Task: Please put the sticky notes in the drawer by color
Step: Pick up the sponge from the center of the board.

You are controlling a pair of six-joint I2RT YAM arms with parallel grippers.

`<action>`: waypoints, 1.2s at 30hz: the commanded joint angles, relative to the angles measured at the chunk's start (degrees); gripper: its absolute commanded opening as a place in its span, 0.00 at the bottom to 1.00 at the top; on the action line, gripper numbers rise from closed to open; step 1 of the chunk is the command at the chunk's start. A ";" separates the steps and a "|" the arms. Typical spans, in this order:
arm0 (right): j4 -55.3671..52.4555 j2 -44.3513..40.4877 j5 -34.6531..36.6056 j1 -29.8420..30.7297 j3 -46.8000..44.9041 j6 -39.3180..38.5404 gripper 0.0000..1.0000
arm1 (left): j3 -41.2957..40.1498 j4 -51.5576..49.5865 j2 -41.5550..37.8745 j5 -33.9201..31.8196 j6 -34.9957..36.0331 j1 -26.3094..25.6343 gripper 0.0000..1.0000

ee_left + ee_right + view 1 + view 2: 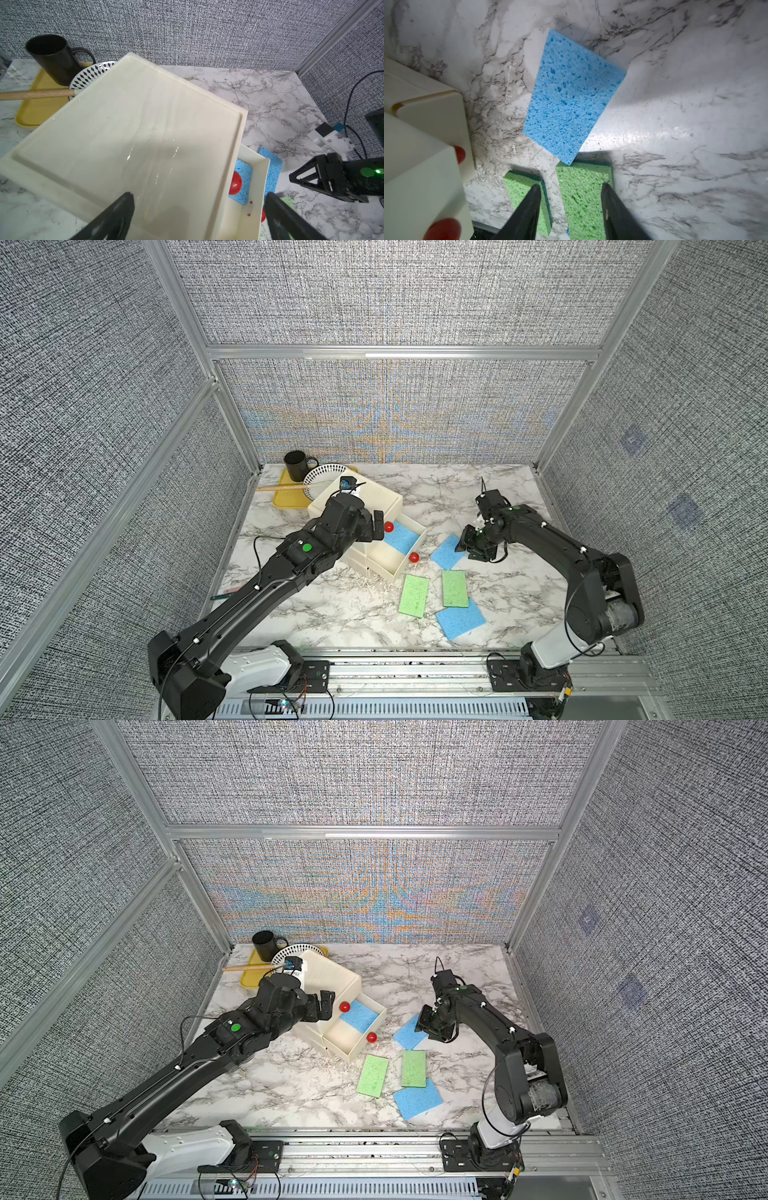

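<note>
the left arm [249,605] looms nearest, reaching in from 7 o'clock in both top views. the left end effector [198,194] hangs with its jaws spread wide and empty over the front edge of the drawer [365,495], the cream cabinet standing a little toward 10 o'clock from the middle of the marble surface [316,614]. its open compartment [388,566] is pulled out toward 4 o'clock, and the first blue note [400,537] lies flat inside it. the other sticky notes in view lie on the surface at 4 to 5 o'clock of the cabinet: a second blue note [445,551], a left green note [414,595], a right green note [454,588], and a third blue note [461,620] with one edge tucked under the right green note. no yellow ones show. the right end effector [571,185] hovers at the 3 o'clock edge of the second blue note, jaws partly apart with nothing between them. the step in hand looks like the pick of that second blue note for the blue compartment. the pad is thin and flat, so the fingers probably need to come down astride one edge before closing. the carry then goes toward 10 o'clock, keeping clear of the left end effector.
</note>
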 commanded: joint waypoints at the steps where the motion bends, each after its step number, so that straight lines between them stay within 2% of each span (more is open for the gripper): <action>1: 3.59 2.33 -0.34 -0.02 0.17 1.00 0.51 | 1.50 -3.68 1.00 0.49 -0.52 0.07 1.00; 17: 6.23 10.83 4.29 2.11 -0.27 3.06 0.45 | 1.29 -4.69 1.65 3.08 1.53 0.31 1.00; 20: 8.08 11.23 4.75 2.11 -1.16 3.47 0.39 | 2.29 -5.93 3.09 4.51 2.13 0.25 1.00; 22: 9.08 11.27 5.02 2.12 -1.36 3.46 0.30 | 2.66 -6.14 3.81 5.38 2.47 0.27 1.00; 27: 11.06 8.00 6.58 2.68 -0.56 2.80 0.02 | 2.93 -6.21 3.99 7.01 3.62 0.25 1.00; 31: 10.93 2.62 6.97 3.17 1.84 0.34 0.00 | 3.78 -6.24 3.91 9.23 4.97 0.25 1.00; 36: 10.23 -6.29 7.09 4.03 5.48 -4.35 0.00 | 6.19 -5.94 4.25 15.32 6.18 0.38 1.00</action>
